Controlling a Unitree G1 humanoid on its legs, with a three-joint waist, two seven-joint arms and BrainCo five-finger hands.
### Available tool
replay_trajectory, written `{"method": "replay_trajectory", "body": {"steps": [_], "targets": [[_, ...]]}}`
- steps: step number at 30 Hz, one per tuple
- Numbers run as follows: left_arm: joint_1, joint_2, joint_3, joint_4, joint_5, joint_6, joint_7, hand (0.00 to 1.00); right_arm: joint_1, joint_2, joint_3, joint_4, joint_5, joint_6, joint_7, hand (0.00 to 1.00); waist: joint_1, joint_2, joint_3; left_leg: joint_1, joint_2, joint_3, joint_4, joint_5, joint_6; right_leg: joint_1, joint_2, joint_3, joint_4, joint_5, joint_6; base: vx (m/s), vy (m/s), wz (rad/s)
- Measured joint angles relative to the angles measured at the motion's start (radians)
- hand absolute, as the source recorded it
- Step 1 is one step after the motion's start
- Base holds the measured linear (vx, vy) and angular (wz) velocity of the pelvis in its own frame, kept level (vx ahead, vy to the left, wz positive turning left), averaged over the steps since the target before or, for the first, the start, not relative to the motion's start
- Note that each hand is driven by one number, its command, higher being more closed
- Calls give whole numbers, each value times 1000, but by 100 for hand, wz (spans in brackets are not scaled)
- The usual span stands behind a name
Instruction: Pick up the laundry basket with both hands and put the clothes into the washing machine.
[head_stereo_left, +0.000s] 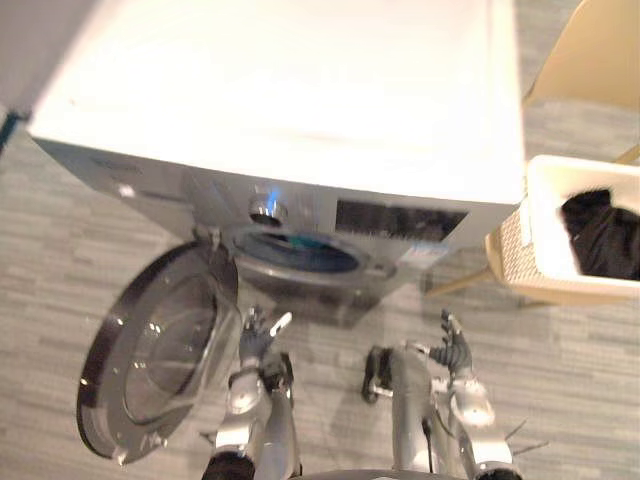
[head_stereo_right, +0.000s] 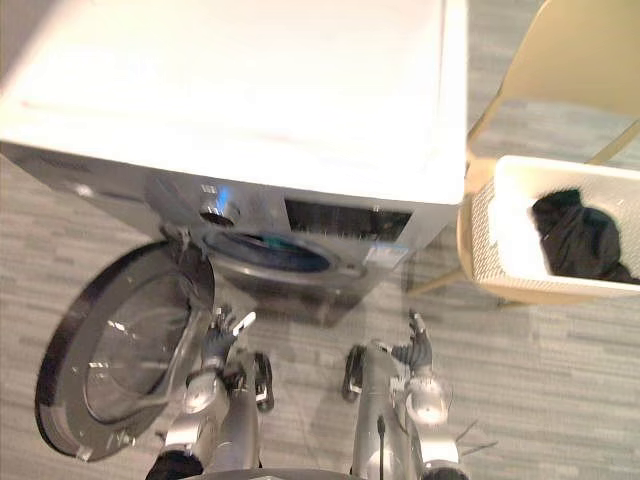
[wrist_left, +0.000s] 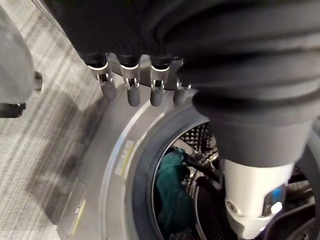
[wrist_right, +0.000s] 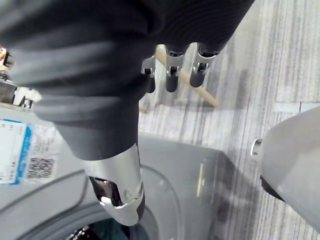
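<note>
Grey plank floor (head_stereo_left: 560, 400). The washing machine (head_stereo_left: 300, 90) stands at centre, its door (head_stereo_left: 160, 350) swung open to the left. At right, a chair (head_stereo_right: 590, 60) carries the laundry basket (head_stereo_right: 500, 250), which contains dark clothes (head_stereo_right: 580, 240). The left hand (head_stereo_left: 258, 340) and right hand (head_stereo_left: 452, 345) hang near the drum opening, fingers relaxed and empty. A teal garment (wrist_left: 172, 190) lies inside the drum.
</note>
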Motion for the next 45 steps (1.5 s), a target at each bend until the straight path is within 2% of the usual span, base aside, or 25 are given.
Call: {"method": "replay_trajectory", "body": {"steps": [5, 7, 9, 13, 19, 23, 24, 25, 26, 28, 29, 30, 31, 32, 33, 34, 35, 36, 37, 38, 39, 40, 41, 42, 45], "targets": [[25, 11, 39, 186, 96, 22, -14, 0, 14, 14, -35, 146, 18, -1, 3, 0, -4, 0, -109, 227, -36, 91, -326, 114, -1, 170, 31, 30, -275, 105, 20, 161, 50, -27], [24, 27, 41, 244, 131, 24, -19, 0, -3, -4, -45, 251, 21, 3, 4, 0, -17, 15, -137, 327, -60, 121, -490, 185, -2, 245, 49, 43, -415, 171, 28, 176, 76, -29], [25, 39, 41, 278, 155, 30, -20, 0, -13, -15, -55, 307, 22, 7, 5, 0, -30, 30, -148, 371, -69, 130, -555, 209, -3, 294, 63, 49, -499, 211, 33, 138, 74, -22], [16, 52, 39, 282, 178, 32, -21, 0, -13, -20, -78, 375, 32, 17, 23, 0, -30, 29, -150, 409, -76, 132, -554, 210, -2, 365, 78, 65, -590, 252, 41, 80, 45, -17], [11, 55, 7, 321, 194, 30, -21, 0, -48, -35, -83, 397, 41, 16, 25, 0, -35, 27, -150, 416, -106, 101, -556, 209, -1, 359, 84, 179, -685, 333, 53, -22, 47, -51], [-6, 60, 9, 338, 194, 34, -19, 0, -98, -35, -79, 403, 57, 16, 23, 0, -33, 22, -142, 420, -109, 212, -553, 144, 18, 258, 134, 358, -700, 401, 63, -125, 36, -150], [-25, 66, 9, 339, 195, 35, -19, 0, -120, -31, -74, 401, 62, 17, 22, 0, -34, 0, -123, 424, -111, 307, -550, 133, 24, 233, 132, 356, -739, 392, 19, -177, 8, -216], [-42, 57, 10, 338, 195, 35, -18, 0, -137, -29, -74, 401, 66, 18, 22, 0, -33, 25, -115, 423, -77, 397, -559, 133, 26, 216, 125, 228, -741, 361, -30, -180, -5, -226], [-49, 62, 9, 338, 199, 35, -19, 0, -150, -27, -70, 400, 67, 18, 22, 0, -33, 39, -106, 425, -56, 455, -552, 130, 26, 184, 113, 108, -690, 352, -48, -115, -42, -211], [-52, 79, 7, 326, 225, 35, -19, 0, -148, -19, -55, 398, 68, 19, 23, 0, -53, 21, -102, 476, -53, 603, -535, 123, 5, 177, 49, -286, -498, 253, -166, 60, -52, -212], [-47, 85, 7, 327, 232, 37, -19, 0, -147, -18, -45, 400, 68, 19, 23, 0, -53, 9, -109, 482, -49, 636, -511, 115, -4, 192, 36, -361, -502, 246, -173, 112, -62, -238], [-46, 91, 8, 327, 232, 38, -21, 0, -173, -22, -27, 410, 68, 18, 23, 0, -56, 7, -108, 501, -30, 689, -485, 114, -5, 207, 30, -480, -501, 217, -272, 112, -135, -245], [-51, 95, 6, 326, 232, 38, -22, 0, -183, -29, -13, 413, 68, 18, 24, 0, -57, 13, -105, 518, -22, 717, -477, 114, -6, 222, 11, -584, -484, 174, -284, 175, -200, -317], [-55, 104, 4, 325, 232, 38, -21, 0, -193, -32, -13, 413, 67, 18, 24, 0, -53, 16, -102, 555, -33, 747, -491, 100, -28, 229, -4, -642, -448, 184, -175, 189, -200, -249], [-59, 105, 4, 326, 232, 39, -20, 0, -201, -35, -13, 414, 67, 19, 24, 0, -54, 23, -96, 575, -34, 755, -504, 94, -37, 227, 10, -621, -441, 187, -146, 160, -147, -218], [-74, 105, 3, 329, 232, 39, -20, 0, -204, -39, -14, 413, 66, 18, 24, 0, -68, 41, -85, 615, -34, 757, -527, 88, -46, 226, 42, -575, -429, 179, -143, 154, -106, -132], [-91, 107, 0, 330, 232, 37, -21, 0, -200, -43, -11, 414, 66, 19, 24, 0, -82, 41, -83, 629, -17, 751, -474, 91, -50, 223, 62, -520, -415, 158, -127, 209, -120, -142], [-97, 104, 0, 329, 232, 34, -21, 0, -197, -49, 6, 414, 66, 19, 25, 0, -81, 34, -86, 611, 26, 730, -336, 91, -49, 228, 78, -469, -419, 151, -121, 210, -112, -132], [-98, 103, 0, 327, 231, 26, -20, 0, -192, -53, 25, 415, 66, 18, 25, 0, -83, 40, -84, 554, 98, 658, -121, 82, -30, 246, 107, -430, -453, 142, -99, 199, -104, -139], [-98, 91, -3, 328, 231, 18, -22, 0, -197, -62, 31, 427, 66, 18, 25, 0, -82, 49, -77, 465, 141, 541, 83, 53, 11, 272, 139, -392, -494, 150, -88, 169, -92, -116], [-98, 83, -3, 330, 230, 16, -22, 0, -203, -63, 32, 441, 66, 19, 25, 0, -81, 50, -72, 409, 139, 461, 158, 41, 19, 290, 153, -371, -515, 156, -85, 190, -81, -118], [-92, 71, -12, 337, 230, 17, -22, 0, -203, -63, 33, 468, 66, 20, 24, 0, -76, 48, -62, 308, 85, 279, 218, 23, -3, 338, 172, -336, -561, 167, -76, 192, -31, -104], [-82, 66, -16, 338, 227, 17, -23, 0, -201, -59, 31, 488, 67, 20, 25, 0, -64, 43, -47, 253, 41, 179, 197, 22, -3, 387, 181, -305, -593, 178, -70, 170, 14, -97], [-77, 66, -21, 338, 220, 16, -23, 0, -199, -57, 30, 495, 67, 21, 25, 0, -56, 41, -43, 223, 19, 143, 171, 21, -2, 406, 186, -287, -608, 181, -68, 184, 43, -81], [-76, 71, -33, 321, 210, 13, -23, 0, -206, -55, 26, 492, 69, 19, 26, 0, -23, 43, -23, 92, -76, 11, -136, 33, 1, 468, 186, -237, -671, 182, -48, 206, 79, -47]]}}
